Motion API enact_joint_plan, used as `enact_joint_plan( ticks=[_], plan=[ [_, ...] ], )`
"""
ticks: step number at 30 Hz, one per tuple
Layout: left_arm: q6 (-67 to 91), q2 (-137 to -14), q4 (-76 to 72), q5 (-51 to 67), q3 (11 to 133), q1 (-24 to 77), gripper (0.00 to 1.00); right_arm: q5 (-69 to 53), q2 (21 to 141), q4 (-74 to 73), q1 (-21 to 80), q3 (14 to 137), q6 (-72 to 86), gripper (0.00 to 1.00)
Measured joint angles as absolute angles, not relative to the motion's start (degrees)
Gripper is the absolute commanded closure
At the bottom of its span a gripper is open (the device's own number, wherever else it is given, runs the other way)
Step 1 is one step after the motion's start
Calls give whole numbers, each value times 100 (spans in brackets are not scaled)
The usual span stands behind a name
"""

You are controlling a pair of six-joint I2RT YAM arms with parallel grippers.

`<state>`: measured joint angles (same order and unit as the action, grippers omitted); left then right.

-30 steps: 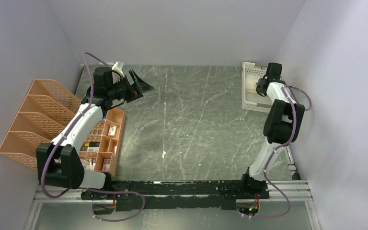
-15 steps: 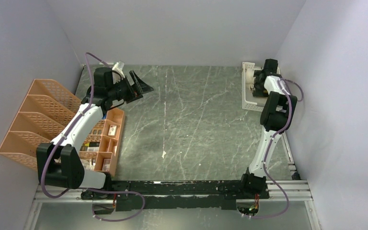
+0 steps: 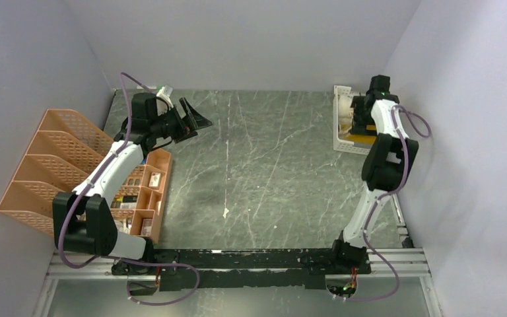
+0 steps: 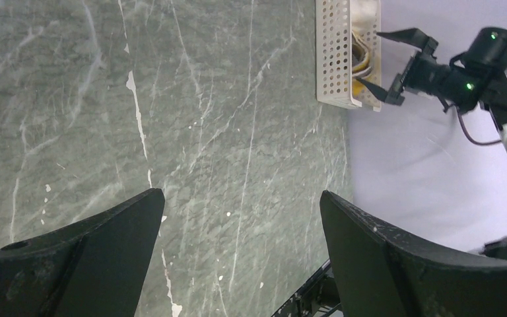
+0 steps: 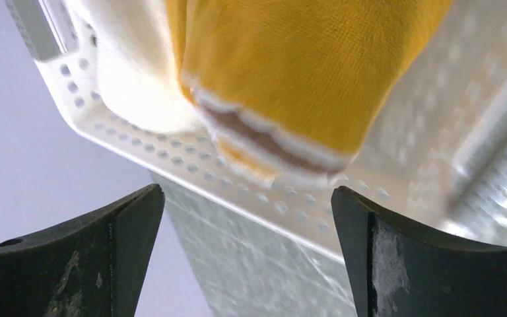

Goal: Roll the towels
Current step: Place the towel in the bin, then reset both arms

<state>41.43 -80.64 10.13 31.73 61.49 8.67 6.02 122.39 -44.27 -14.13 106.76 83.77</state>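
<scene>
While the left hand [image 4: 241, 195] hovers spread, the right hand [image 5: 245, 198] reaches open-fingered over the towels [image 5: 290, 66] in the basket [image 4: 333, 53].

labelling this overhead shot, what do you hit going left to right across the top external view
orange mesh file rack -> orange compartment tray -> left gripper -> white basket

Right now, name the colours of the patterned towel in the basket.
The towel is mustard yellow with a brown, white-edged stripe; right wrist view shows it best.
</scene>
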Motion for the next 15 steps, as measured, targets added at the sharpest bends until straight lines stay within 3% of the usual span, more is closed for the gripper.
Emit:
enact_joint_plan(
  ticks=[4, 15],
  plan=[
    [4141, -8064, 1017, 3173, 6149, 867, 0, 368, 11187, -4313, -1372, 9559, 8486, 0],
    [3955, -8036, 1188, 3124, 6149, 867, 1, 316, 9306, -3511, -779, 8219, 7942, 0]
  ],
)
